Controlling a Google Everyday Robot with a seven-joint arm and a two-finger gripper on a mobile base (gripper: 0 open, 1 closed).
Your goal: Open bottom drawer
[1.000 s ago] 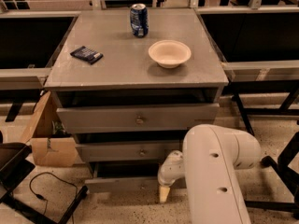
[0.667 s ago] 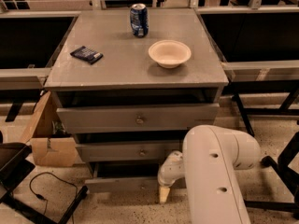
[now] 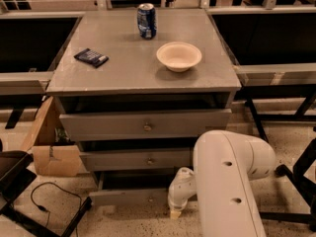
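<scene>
The bottom drawer (image 3: 128,196) is the lowest, slimmest grey front of the grey cabinet, with a small round knob (image 3: 150,199) at its centre. Its front stands a little forward of the cabinet, with a dark gap above it. My gripper (image 3: 175,212) hangs from the white arm (image 3: 227,181) just right of the knob, low at the drawer front and near the floor. The arm hides the right end of the bottom drawer.
The middle drawer (image 3: 133,159) and the top drawer (image 3: 143,125) sit above. On the cabinet top stand a blue can (image 3: 146,20), a white bowl (image 3: 178,56) and a dark packet (image 3: 91,57). A cardboard box (image 3: 49,147) and a black cable (image 3: 49,201) lie at left.
</scene>
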